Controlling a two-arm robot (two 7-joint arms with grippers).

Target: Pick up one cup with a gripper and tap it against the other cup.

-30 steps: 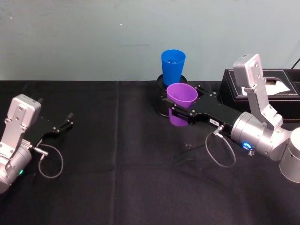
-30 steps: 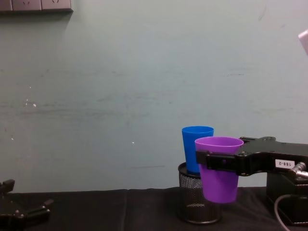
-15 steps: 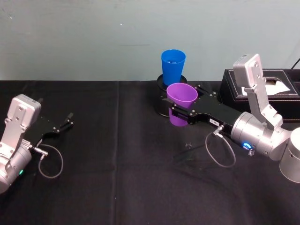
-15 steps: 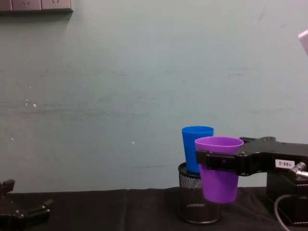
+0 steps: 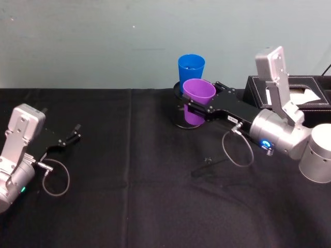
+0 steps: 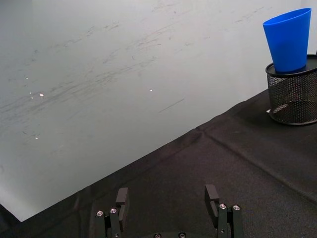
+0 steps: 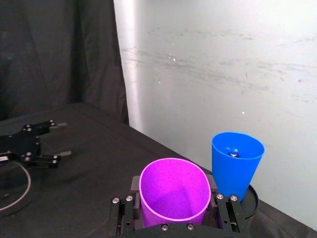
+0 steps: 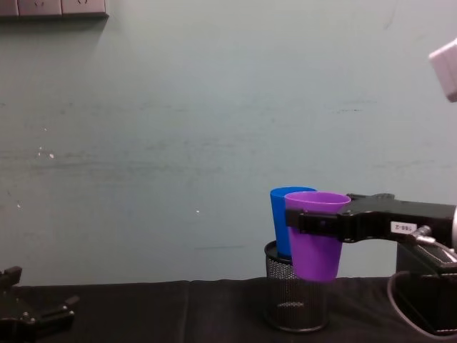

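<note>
Two cups were very close together near the back of the black tabletop [image 5: 129,196]. The purple cup [image 5: 198,92] was up in the air, off the tabletop. It was upright with its mouth up. The right gripper [image 5: 198,108] was clamped on it, with one black finger on each side just under the rim. This gripper reached in from the right on a silver-grey arm with a blue light [image 5: 267,144]. It had a small white label [image 8: 399,227] on it.

The blue cup [image 5: 190,68] stood upright on top of a black mesh pen holder [image 8: 296,309]. It was just behind the purple cup and a little to the left. From the chest view the purple cup hid part of the blue cup's side. Whether the two cups touched could not be told. The bottom of the purple cup hung in front of the holder's rim.

The left gripper [image 5: 69,139] lay low at the left side of the tabletop, well apart from both cups. Its fingers were apart and held nothing. A black box [image 5: 310,95] with white paper in its top sat at the far right.
</note>
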